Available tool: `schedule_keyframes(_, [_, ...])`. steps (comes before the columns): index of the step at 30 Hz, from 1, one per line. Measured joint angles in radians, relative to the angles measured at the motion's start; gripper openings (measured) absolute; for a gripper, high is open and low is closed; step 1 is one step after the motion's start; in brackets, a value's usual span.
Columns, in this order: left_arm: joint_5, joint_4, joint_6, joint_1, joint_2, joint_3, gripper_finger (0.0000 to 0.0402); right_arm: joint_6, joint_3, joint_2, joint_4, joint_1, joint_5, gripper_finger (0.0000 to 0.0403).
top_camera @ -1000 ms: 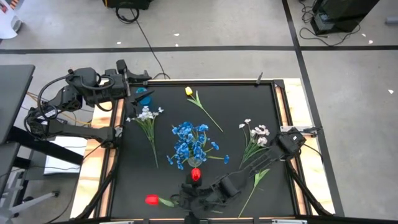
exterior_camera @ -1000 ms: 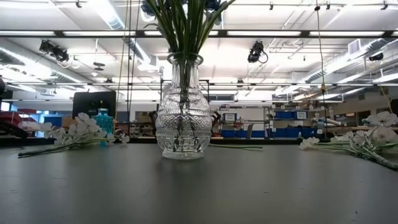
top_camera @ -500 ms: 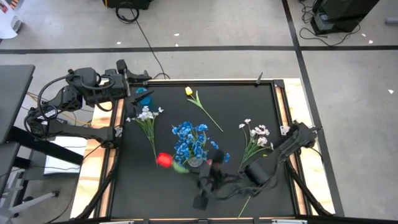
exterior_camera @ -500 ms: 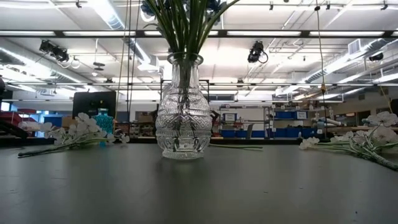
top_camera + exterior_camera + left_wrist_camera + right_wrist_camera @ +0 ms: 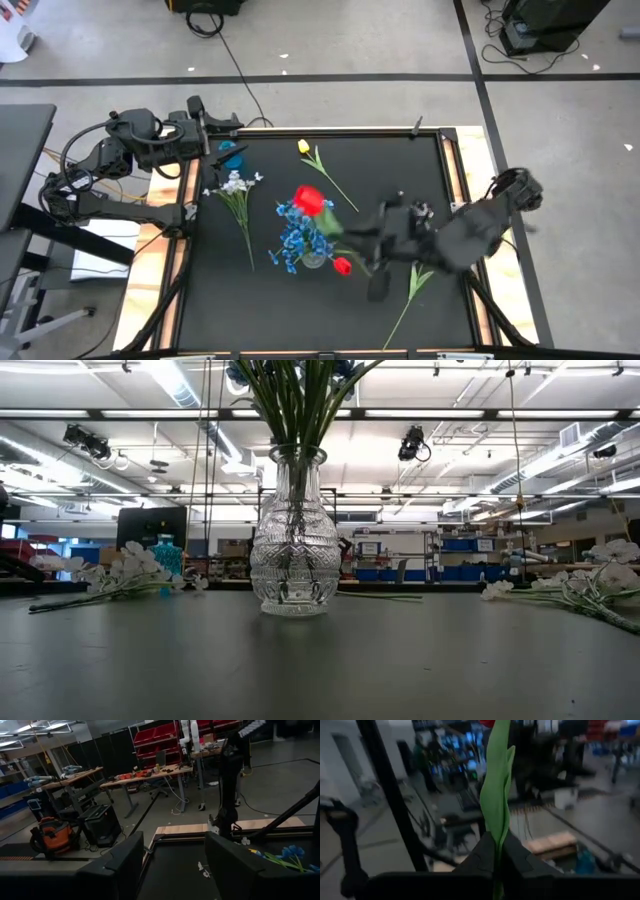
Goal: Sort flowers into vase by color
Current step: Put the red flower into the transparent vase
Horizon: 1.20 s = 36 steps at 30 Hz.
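My right gripper (image 5: 348,234) is raised over the table's middle, shut on a red tulip (image 5: 310,200) whose head hangs above the blue flowers (image 5: 300,232). These stand in the glass vase (image 5: 293,540). A second red tulip (image 5: 342,265) shows just right of the vase. A yellow tulip (image 5: 304,147) and two white sprigs (image 5: 235,184) (image 5: 412,213) lie flat on the black mat. My left gripper (image 5: 216,126) waits open at the far left corner. My right gripper pinches the red tulip's green stem (image 5: 496,851) between its two fingers, below a long leaf (image 5: 496,785). The fingers are level and point toward the table's left. The stem sticks out beyond the fingertips, with the head lifted clear above the blue flowers.
A leafy green stem (image 5: 408,291) lies at the near right of the mat. A blue object (image 5: 232,156) sits near my left gripper. Wooden strips (image 5: 470,160) edge the mat on both sides.
My right gripper has risen fast from the near edge and swung toward the far and right side, tipping up to level. The red tulip has left the mat's near left and been carried up over the vase. The other red head now shows farther right of the vase.
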Motion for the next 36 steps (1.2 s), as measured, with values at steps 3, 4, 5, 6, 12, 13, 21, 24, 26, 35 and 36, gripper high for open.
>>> schedule_keyframes(3, [0.000, 0.000, 0.000, 0.000, 0.000, 0.000, 0.0215, -0.077, 0.000, -0.061, -0.015, -0.025, -0.002, 0.0017])
schedule_keyframes(4, [0.000, 0.000, 0.000, 0.000, 0.000, 0.000, 0.0215, -0.095, 0.000, -0.080, -0.041, -0.040, 0.006, 0.0017])
schedule_keyframes(5, [0.000, 0.000, 0.000, 0.000, 0.000, 0.000, 0.0215, -0.100, 0.000, -0.099, -0.081, -0.058, 0.018, 0.0017])
schedule_keyframes(6, [0.000, 0.000, 0.000, 0.000, 0.000, 0.000, 0.0215, -0.098, -0.005, -0.117, -0.120, -0.082, 0.028, 0.0017])
schedule_keyframes(12, [0.000, 0.000, 0.000, 0.000, 0.000, 0.000, 0.0215, -0.042, -0.286, -0.268, -0.050, -0.274, -0.144, 0.0017])
schedule_keyframes(13, [0.000, 0.000, 0.000, 0.000, 0.000, 0.000, 0.0215, -0.040, -0.360, -0.301, 0.017, -0.305, -0.186, 0.0017])
schedule_keyframes(21, [0.000, 0.000, 0.000, 0.000, 0.000, 0.000, 0.0215, 0.014, -0.956, -0.568, 0.671, -0.536, -0.336, 0.0016])
schedule_keyframes(24, [0.000, 0.000, 0.000, 0.000, 0.000, 0.000, 0.0215, 0.081, -1.165, -0.610, 0.920, -0.607, -0.396, 0.0016])
schedule_keyframes(26, [0.000, 0.000, 0.000, 0.000, 0.000, 0.000, 0.0215, 0.138, -1.286, -0.605, 1.080, -0.643, -0.444, 0.0016])
schedule_keyframes(35, [0.000, 0.000, 0.000, 0.000, 0.000, 0.000, 0.0215, 0.196, -1.549, -0.392, 1.750, -0.691, -0.595, 0.0016])
schedule_keyframes(36, [0.000, 0.000, 0.000, 0.000, 0.000, 0.000, 0.0215, 0.197, -1.548, -0.354, 1.798, -0.692, -0.630, 0.0016])
